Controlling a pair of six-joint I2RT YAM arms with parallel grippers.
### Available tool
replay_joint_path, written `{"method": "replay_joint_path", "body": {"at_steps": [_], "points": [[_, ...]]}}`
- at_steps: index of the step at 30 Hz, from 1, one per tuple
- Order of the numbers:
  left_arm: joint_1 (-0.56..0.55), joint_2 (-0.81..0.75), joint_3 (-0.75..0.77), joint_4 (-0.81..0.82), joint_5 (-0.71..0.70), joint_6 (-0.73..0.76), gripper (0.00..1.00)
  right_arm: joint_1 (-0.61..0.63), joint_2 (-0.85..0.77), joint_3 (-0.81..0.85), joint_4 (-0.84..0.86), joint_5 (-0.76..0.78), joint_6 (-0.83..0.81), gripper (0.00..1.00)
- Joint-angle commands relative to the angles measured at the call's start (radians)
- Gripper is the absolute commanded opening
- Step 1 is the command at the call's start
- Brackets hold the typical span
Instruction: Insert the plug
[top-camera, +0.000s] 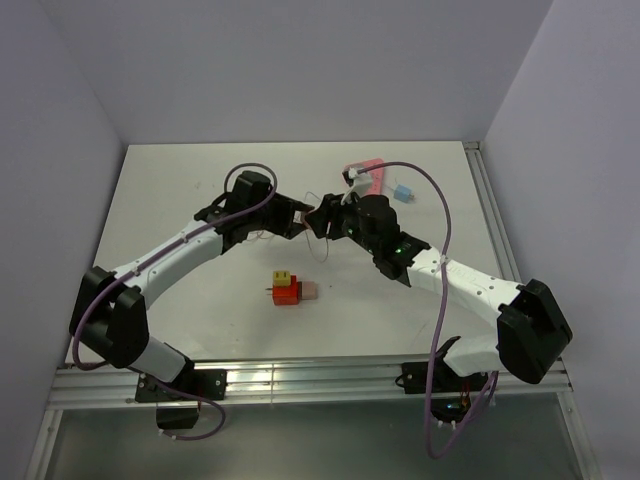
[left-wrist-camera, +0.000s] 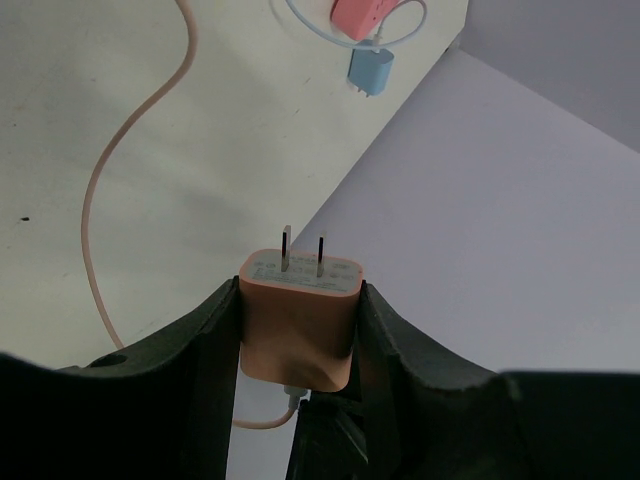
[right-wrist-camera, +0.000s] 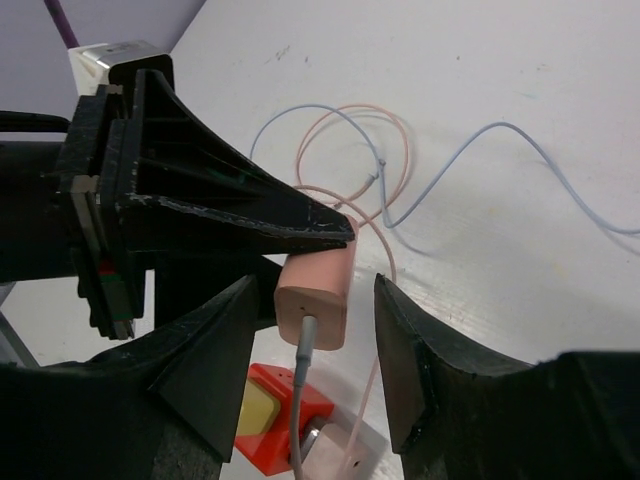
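Observation:
My left gripper (left-wrist-camera: 300, 292) is shut on a peach charger block (left-wrist-camera: 298, 325) with two metal prongs pointing away from it and a cable at its back. In the top view both grippers meet at the table's middle, left (top-camera: 303, 218) and right (top-camera: 326, 216). My right gripper (right-wrist-camera: 315, 288) is open, its jaws on either side of the peach block's (right-wrist-camera: 318, 295) cabled end, with a gap on the right. The small light-blue plug (top-camera: 403, 192) lies on the table at the back right, beside the pink socket strip (top-camera: 366, 172); it also shows in the left wrist view (left-wrist-camera: 370, 72).
An orange-red block (top-camera: 285, 290) with a yellow face and a beige piece (top-camera: 309, 292) sits on the table in front of the grippers, also below the right jaws (right-wrist-camera: 275, 425). Thin peach and light-blue cables (right-wrist-camera: 390, 170) loop over the table. Walls enclose the table.

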Motion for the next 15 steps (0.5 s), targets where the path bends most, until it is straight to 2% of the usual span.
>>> {"method": "replay_joint_path", "body": {"at_steps": [1,15], "points": [[-0.004,-0.063,-0.009,0.027,-0.033,-0.019,0.00,0.007,-0.015,-0.001,0.026,0.014,0.017,0.57],[-0.027,-0.082,-0.026,0.030,-0.047,-0.023,0.00,0.010,0.084,0.072,-0.001,-0.058,0.060,0.49]]}}
